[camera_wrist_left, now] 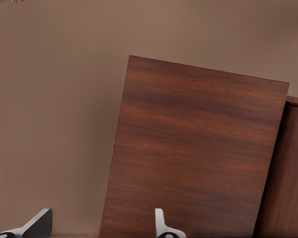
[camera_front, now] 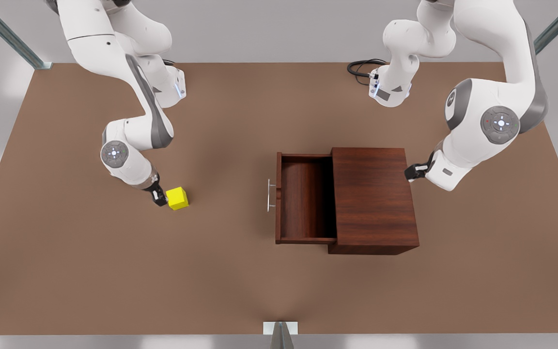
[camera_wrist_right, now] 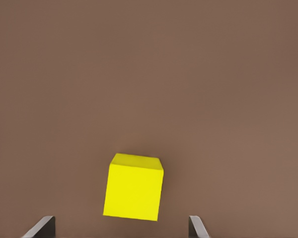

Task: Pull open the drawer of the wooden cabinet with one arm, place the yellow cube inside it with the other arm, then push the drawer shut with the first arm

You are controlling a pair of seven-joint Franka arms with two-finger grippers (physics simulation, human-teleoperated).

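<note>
With the drawer (camera_front: pixel 305 198) pulled open, I hold the right gripper (camera_front: pixel 162 196), fingers open, beside the cube (camera_front: pixel 178 198) on the table's left; the left gripper (camera_front: pixel 413 172) waits open behind the cabinet (camera_front: pixel 373 198).

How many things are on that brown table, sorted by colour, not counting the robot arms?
Yellow: 1, the yellow cube, beside the open right pincer.
Reddish-brown wood: 1, the wooden cabinet, its drawer pulled open; the open left pincer waits behind it.
Total: 2
</note>
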